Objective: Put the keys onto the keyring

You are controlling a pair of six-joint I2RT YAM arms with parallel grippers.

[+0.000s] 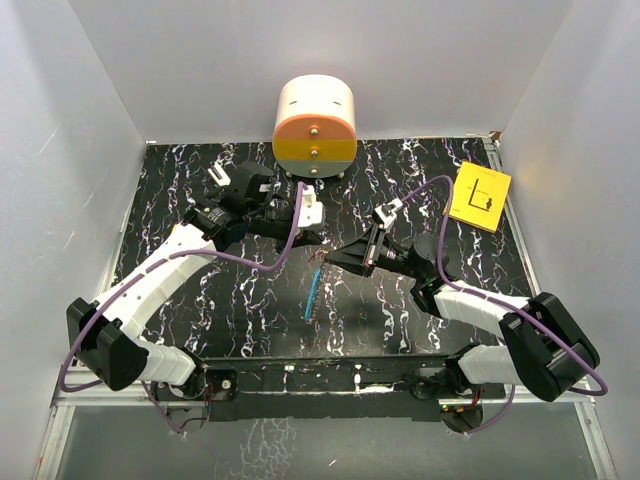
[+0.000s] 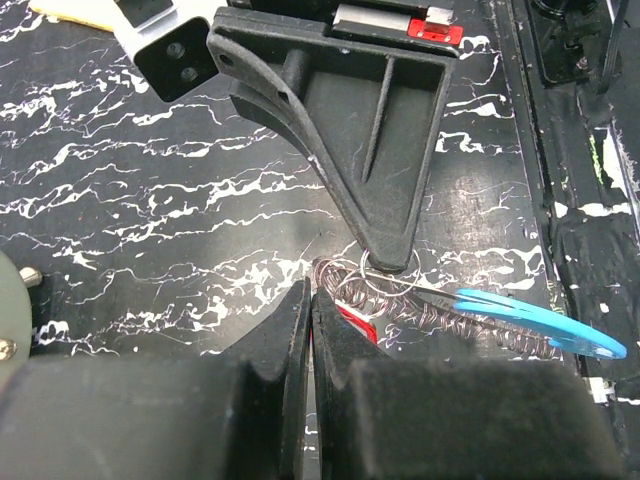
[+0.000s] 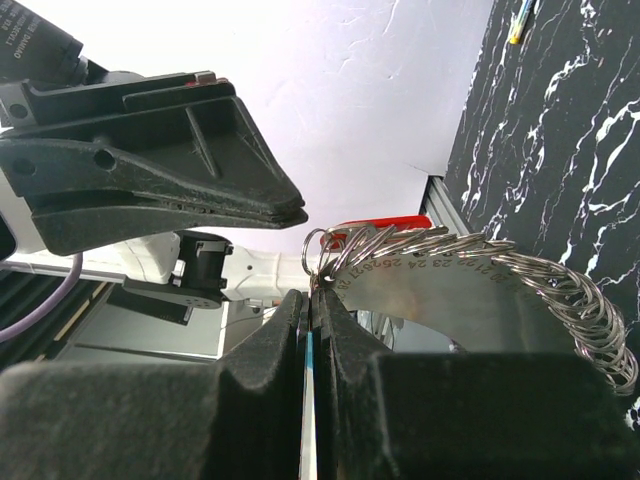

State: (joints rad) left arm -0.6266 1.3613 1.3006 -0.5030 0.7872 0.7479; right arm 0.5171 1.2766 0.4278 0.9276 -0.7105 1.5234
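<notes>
The keyring (image 1: 312, 296) hangs between the two arms, its blue band pointing down. My right gripper (image 1: 331, 256) is shut on the metal ring end above that band, whose thin blue edge (image 3: 307, 400) shows between its fingers (image 3: 312, 297). In the left wrist view the ribbed wire coil (image 2: 440, 315) and blue band (image 2: 545, 328) lie below the right gripper's tip (image 2: 385, 262). The small red key (image 3: 380, 231) sits among the rings at the coil's end. My left gripper (image 2: 310, 290) is shut, its tips right beside the red key (image 2: 347, 318). No grip on the key shows.
An orange and cream drum (image 1: 315, 125) stands at the back centre. A yellow card (image 1: 480, 195) lies at the back right of the black marbled table (image 1: 200, 310). White walls close in on both sides.
</notes>
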